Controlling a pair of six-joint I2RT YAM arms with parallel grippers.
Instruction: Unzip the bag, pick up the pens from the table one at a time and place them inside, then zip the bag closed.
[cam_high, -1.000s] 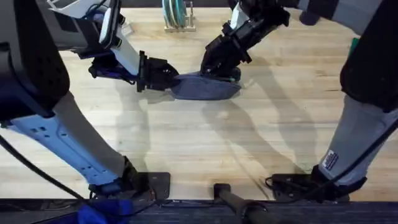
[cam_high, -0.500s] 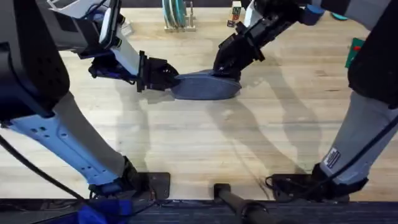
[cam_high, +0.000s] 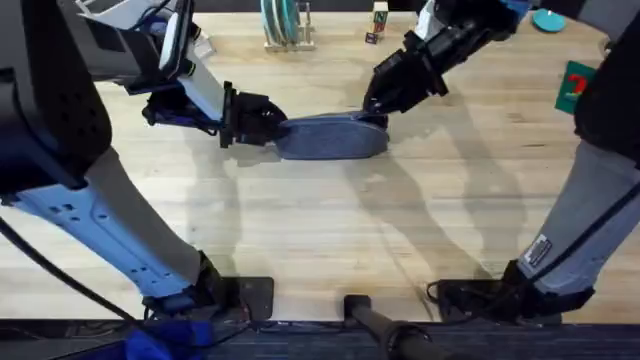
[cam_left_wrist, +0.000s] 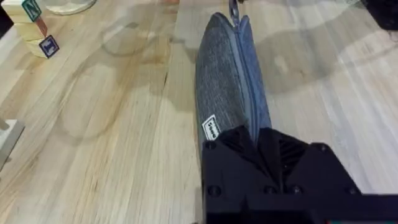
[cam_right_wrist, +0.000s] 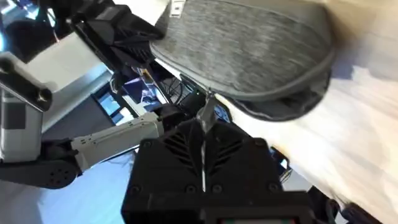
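Note:
The blue-grey bag lies on the table at centre back, its zipper closed along the length shown in the left wrist view. My left gripper is shut on the bag's left end. At the bag's right end, my right gripper is shut on the metal zipper pull, which sticks out from the rounded end of the bag. The same pull shows at the bag's far tip in the left wrist view. The pens are out of view.
A rack of plates stands at the back edge, with small toy blocks beside it. A green card lies at the far right. Lettered wooden blocks sit behind the bag. Bare table lies in front of the bag.
My right gripper has slid rightward along the bag's top from near its middle to its right end, drawing the zipper pull with it. The left gripper has kept its hold.

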